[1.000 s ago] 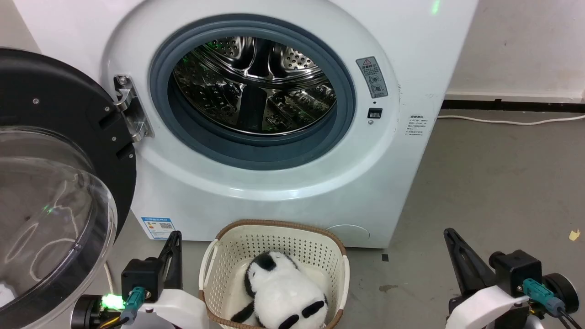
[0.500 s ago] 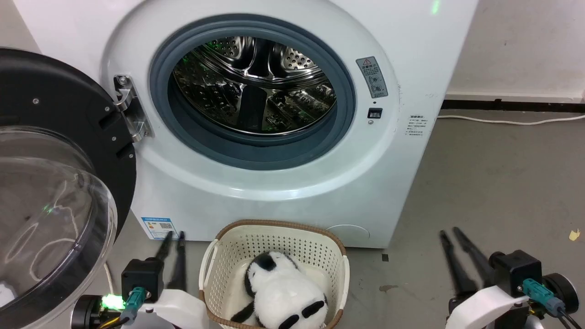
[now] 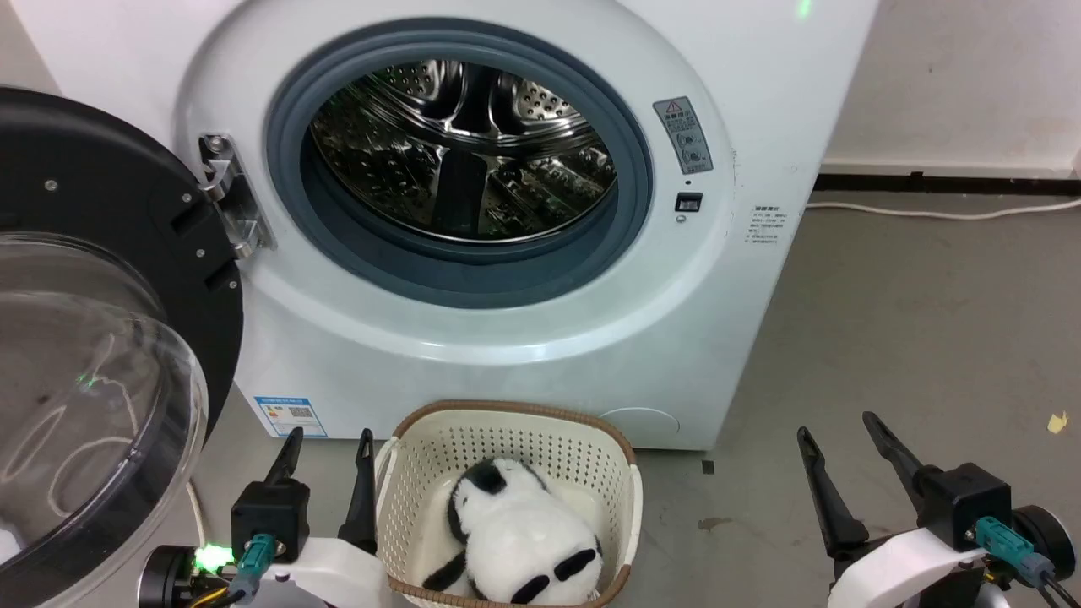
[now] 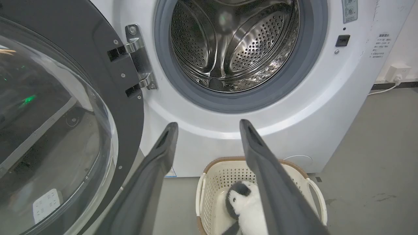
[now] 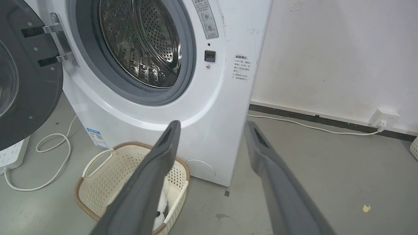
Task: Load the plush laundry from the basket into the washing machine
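left gripper (image 3: 329, 437): two long dark fingers spread apart, nothing between them. right gripper (image 3: 836, 426): same, jaws apart, holding nothing. left points to 12 o'clock, right to 11 o'clock in head view.

key relation: the fluffy white plush laundry with black ears and limbs (image 3: 524, 540) lies at about 4 o'clock from the left gripper and about 8 o'clock from the right one. left is clearly nearer. its inner finger sits just outside the 9 o'clock side of the small cream perforated plastic basket with brown woven-look rim (image 3: 507, 408). right gripper is well apart from it, over grey floor (image 3: 887, 338). plush long axis runs roughly 11 to 5 o'clock in head view, black-eared end toward 11.

containers: basket stands on the floor just in front of the large white front-loading washing machine (image 3: 507, 346). the plush is the one item i see in it, covering much of the bottom. perforated steel drum (image 3: 456, 152) is at 12 o'clock from the basket, no load visible in it. black-rimmed clear domed door (image 3: 84, 380) is swung open at 9 o'clock of the opening, near the left arm.

my read: pick not started. left arm looks best placed to go over the rim and down onto the plush. watch clearance to the door dome.
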Available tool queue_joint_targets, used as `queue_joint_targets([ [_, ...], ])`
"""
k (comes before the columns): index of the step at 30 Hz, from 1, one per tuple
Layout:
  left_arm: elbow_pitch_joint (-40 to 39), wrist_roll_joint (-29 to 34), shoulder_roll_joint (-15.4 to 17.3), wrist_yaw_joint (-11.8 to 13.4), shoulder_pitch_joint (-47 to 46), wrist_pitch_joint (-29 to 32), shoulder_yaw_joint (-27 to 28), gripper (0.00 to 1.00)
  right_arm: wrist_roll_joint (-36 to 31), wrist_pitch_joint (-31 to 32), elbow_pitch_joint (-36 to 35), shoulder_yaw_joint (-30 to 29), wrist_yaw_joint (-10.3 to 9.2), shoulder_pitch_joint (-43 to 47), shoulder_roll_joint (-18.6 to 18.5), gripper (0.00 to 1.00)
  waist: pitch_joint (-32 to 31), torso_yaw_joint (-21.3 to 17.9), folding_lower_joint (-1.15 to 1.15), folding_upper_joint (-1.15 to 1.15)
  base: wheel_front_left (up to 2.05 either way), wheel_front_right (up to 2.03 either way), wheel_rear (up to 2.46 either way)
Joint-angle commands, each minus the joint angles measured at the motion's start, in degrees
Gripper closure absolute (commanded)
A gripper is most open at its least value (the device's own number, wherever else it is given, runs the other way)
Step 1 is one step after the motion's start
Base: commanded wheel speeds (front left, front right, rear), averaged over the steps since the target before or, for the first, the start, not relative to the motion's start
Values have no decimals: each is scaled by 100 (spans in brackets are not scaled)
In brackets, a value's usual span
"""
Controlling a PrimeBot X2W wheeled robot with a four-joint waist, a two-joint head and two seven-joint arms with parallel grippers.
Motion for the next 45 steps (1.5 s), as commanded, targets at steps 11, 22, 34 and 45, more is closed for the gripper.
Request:
queue_joint_targets([
  [11, 299, -57, 76, -22, -163, -119, -81, 0, 123, -170, 4, -44, -1, -118, 0, 0, 370, -183, 0, 0, 0, 0, 0],
  [22, 672, -114, 201, -110, -444, -65, -170, 0, 317, -302, -19, -36, -1, -263, 0, 0, 827, -446, 0, 0, 0, 0, 0],
  [34, 1131, -209, 482, -253, -789, 99, -371, 0, 568, -445, -16, -3, -2, -400, -1, 0, 1332, -775, 0, 0, 0, 0, 0],
  [45, 1958, -455, 773, -317, -1353, 590, -477, 0, 831, -577, -19, 74, -2, -528, -1, 0, 1851, -1136, 0, 0, 0, 0, 0],
])
